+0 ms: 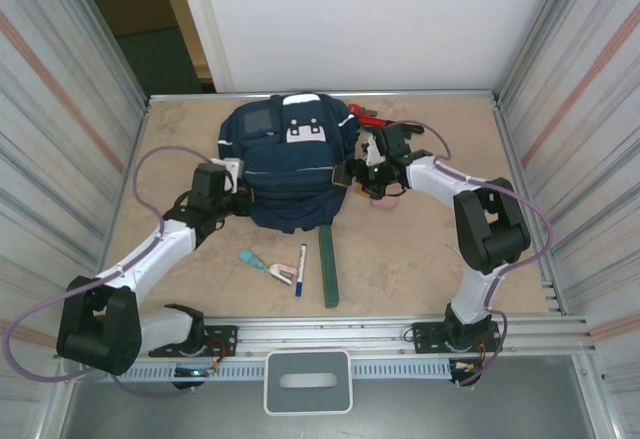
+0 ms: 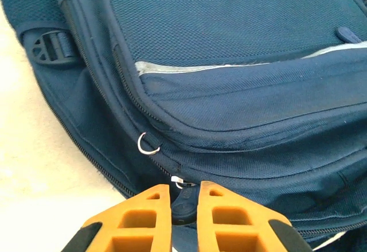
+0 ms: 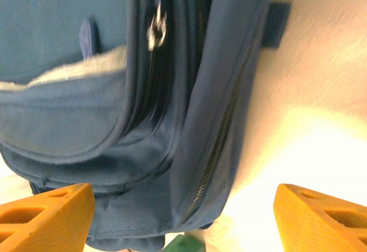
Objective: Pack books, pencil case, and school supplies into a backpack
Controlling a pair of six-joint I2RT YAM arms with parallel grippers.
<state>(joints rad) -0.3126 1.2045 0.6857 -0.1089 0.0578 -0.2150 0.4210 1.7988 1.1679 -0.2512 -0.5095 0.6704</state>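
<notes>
From above, the backpack [image 1: 290, 164] lies far-centre on the counter [image 1: 430, 259], with the left hand [image 1: 243, 197] and right hand [image 1: 350, 175] at its sides. The green book [image 1: 328, 266], marker [image 1: 301, 268] and stapler [image 1: 265, 264] lie on open counter in front. Left wrist: the hand is clenched on a zipper pull [image 2: 184, 200]. Right wrist: the hand is released, spread wide.

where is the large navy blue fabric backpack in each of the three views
Top external: the large navy blue fabric backpack lies far centre on the tan table.
Left wrist: it spans the top and right, table at left.
Right wrist: it takes the left and centre, table at right.
Shared landmark: the pale reflective stripe across its front.
</notes>
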